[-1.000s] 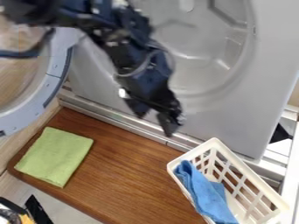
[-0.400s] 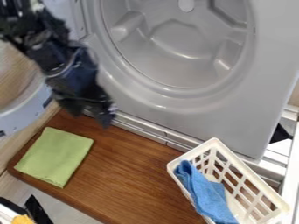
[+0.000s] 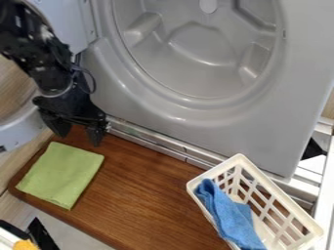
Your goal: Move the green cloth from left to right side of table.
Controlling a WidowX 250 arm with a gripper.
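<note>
The black gripper hangs at the left, over the back left part of the wooden table. Its two fingers point down and stand apart, with nothing between them. Just below it in the view, the green cloth lies folded and flat on the left end of the table. The gripper is not touching the cloth.
At the right end of the table stands a white slatted basket with a blue cloth draped in it. A grey machine front with a round recess rises behind the table. A round door hangs open at the left.
From above the middle of the table, the gripper has moved left and slightly down, and is now close to the green cloth. Both cloths and the basket have stayed put.
</note>
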